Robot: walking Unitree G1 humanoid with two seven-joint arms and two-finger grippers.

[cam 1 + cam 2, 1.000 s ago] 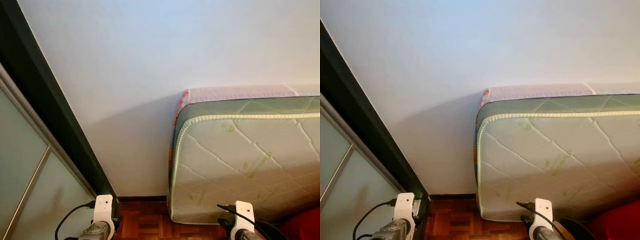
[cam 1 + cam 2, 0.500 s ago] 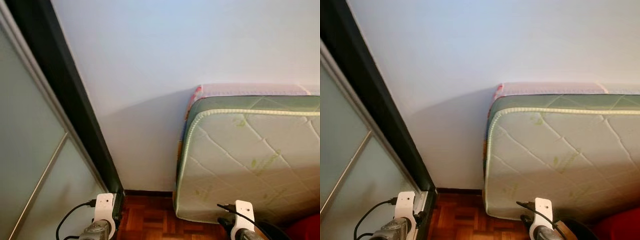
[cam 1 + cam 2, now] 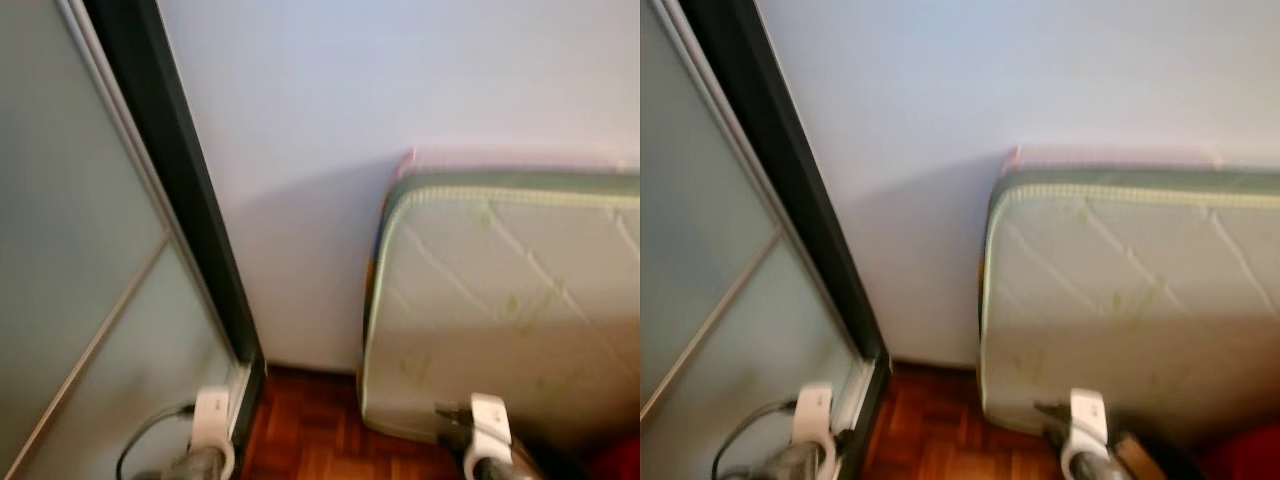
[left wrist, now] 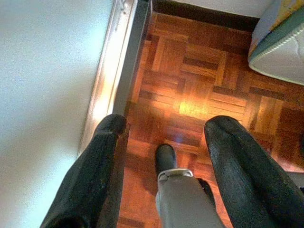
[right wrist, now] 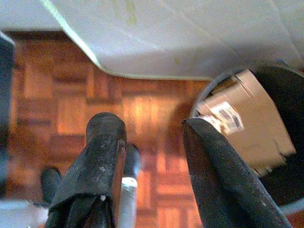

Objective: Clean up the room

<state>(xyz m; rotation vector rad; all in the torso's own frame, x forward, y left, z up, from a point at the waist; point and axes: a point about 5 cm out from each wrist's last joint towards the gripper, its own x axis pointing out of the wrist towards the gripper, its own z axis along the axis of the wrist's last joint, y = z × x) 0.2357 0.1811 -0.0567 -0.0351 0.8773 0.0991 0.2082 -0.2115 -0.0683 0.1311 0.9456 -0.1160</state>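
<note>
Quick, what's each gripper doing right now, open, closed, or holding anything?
Left gripper: open, holding nothing, above wooden parquet floor.
Right gripper: open, holding nothing.

The camera has swung, now blurred, with the sliding door wider and the mattress higher.

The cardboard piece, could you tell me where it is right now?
In the right wrist view, the cardboard piece sits inside a dark round bin on the parquet floor, beside the leaning mattress.
</note>
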